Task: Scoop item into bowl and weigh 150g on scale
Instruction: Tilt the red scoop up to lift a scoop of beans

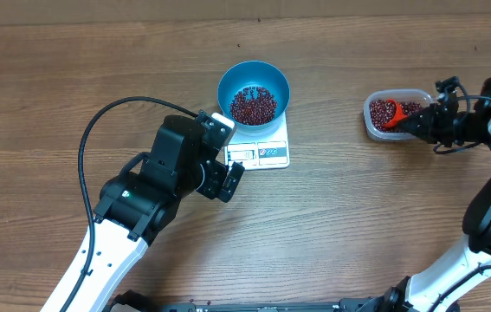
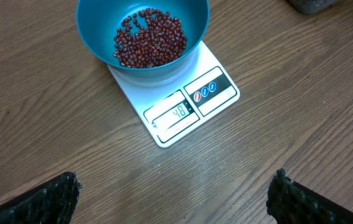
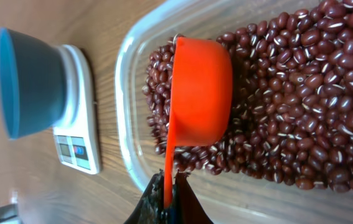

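Observation:
The blue bowl stands on the white scale with a layer of red-brown beans in it. Seen from the left wrist, the scale's display reads 48 under the bowl. My left gripper hovers just in front of the scale, open and empty, its fingers wide apart. My right gripper is shut on the handle of an orange scoop. The scoop's cup lies against the bean heap inside the clear tub.
The clear tub sits on the wooden table at the right, well apart from the scale. The left arm's black cable loops over the table on the left.

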### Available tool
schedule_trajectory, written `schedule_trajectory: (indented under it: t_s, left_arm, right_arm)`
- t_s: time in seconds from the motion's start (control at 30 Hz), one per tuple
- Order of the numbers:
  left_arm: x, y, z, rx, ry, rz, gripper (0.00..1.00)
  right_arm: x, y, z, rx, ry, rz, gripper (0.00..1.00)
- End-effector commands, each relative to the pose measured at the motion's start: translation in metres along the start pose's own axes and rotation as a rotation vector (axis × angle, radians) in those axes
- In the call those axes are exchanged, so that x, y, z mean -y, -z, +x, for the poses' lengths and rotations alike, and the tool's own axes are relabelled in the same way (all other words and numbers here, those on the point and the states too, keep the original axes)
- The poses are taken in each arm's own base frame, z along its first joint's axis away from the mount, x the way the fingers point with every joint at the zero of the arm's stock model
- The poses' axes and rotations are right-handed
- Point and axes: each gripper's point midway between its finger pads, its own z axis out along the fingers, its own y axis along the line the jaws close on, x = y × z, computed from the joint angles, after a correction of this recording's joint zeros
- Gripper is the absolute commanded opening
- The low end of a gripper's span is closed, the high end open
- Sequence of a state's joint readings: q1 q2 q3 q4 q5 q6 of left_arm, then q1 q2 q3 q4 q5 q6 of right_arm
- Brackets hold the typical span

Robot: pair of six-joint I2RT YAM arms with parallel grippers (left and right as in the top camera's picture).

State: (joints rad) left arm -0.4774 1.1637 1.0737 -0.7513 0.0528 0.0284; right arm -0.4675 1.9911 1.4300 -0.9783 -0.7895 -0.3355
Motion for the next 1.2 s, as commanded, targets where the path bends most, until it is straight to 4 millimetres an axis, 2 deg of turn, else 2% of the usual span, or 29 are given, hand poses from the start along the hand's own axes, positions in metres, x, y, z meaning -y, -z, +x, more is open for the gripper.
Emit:
schedule_trajectory:
  t_s: [0.0,0.6,0.9,1.17]
  left_arm:
    - [0.003,0.003,-0.009,0.02,0.006,0.017,1.0]
    - [0.003,0.003,-0.009,0.02,0.006,0.017,1.0]
    - [0.003,0.003,-0.009,0.02,0.006,0.017,1.0]
    - [0.003,0.003,-0.009,0.02,0.006,0.017,1.0]
  right_arm:
    - [-0.007,0.006,-0.001,0.041,-0.003,-0.112,0.04]
    - [-0.002,0.016,0.006,0.039,-0.026,-0.129,0.04]
    - [-0.005,0.034,0.0,0.108,-0.066,-0.218,0.04]
    - [-0.012,0.037,-0.002,0.121,-0.076,-0.263,0.04]
